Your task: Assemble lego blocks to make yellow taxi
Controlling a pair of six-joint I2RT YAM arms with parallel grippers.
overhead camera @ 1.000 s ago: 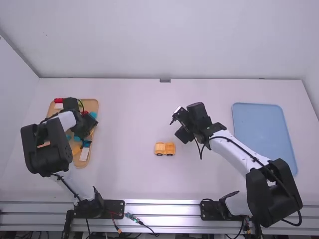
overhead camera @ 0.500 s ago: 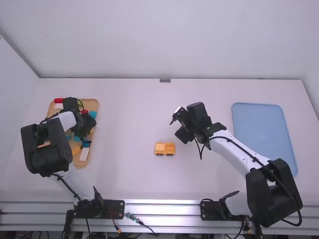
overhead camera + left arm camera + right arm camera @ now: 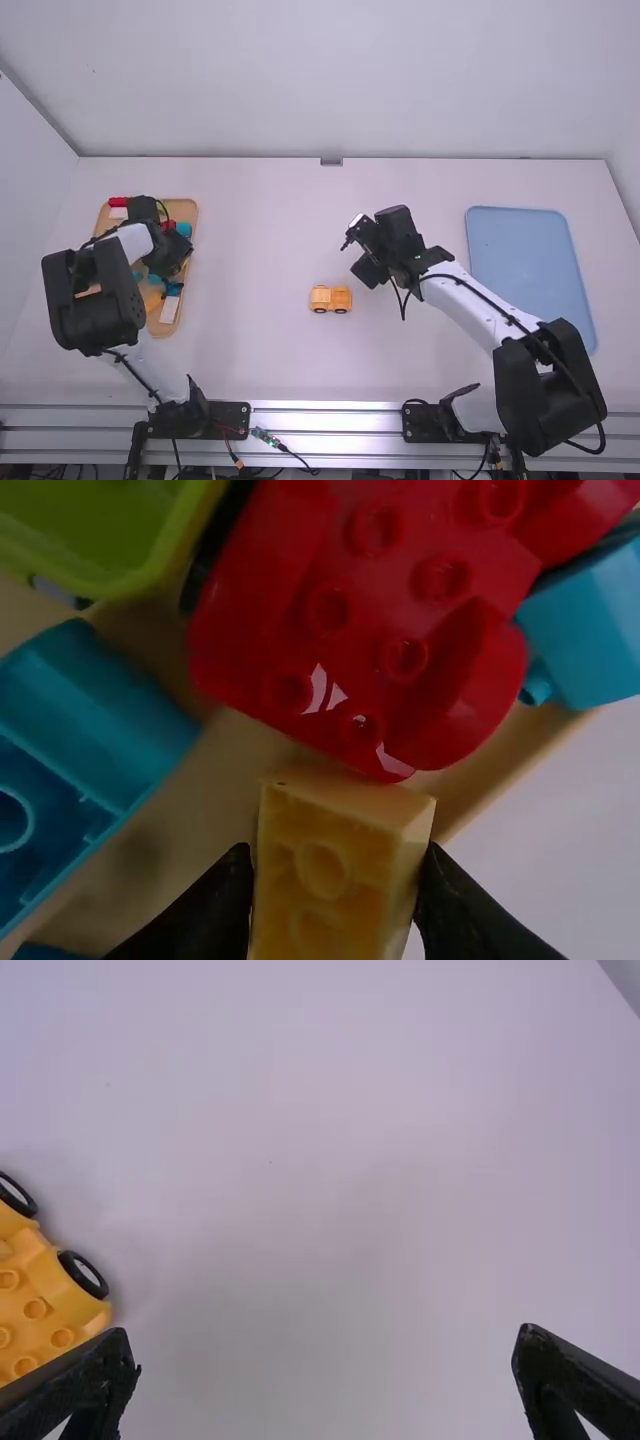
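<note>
Yellow car base (image 3: pixel 330 299): on the white table (image 3: pixel 265 230), just below the centre of the high view, wheels down, nothing built on it. The block it awaits would need its studs lined up; a skewed press could leave it half seated or roll the base away.
Yellow block (image 3: pixel 325 880): clamped between the fingers of the left gripper (image 3: pixel 336 850), over the wooden tray (image 3: pixel 160 329) at the left of the high view. The grip looks to be near one end, so it may twist or slip when lifted.
Red block (image 3: pixel 350 630): touching or very near the yellow one; a sideways lift could drag or tip it.
Blue block (image 3: pixel 590 630): beside the red one, likely to be shoved along with it, perhaps over the tray's edge.
Right gripper (image 3: pixel 325 1335): fingers wide apart, empty, right of the base in the high view. Its arm could crowd the left one there, if both come in together.
</note>
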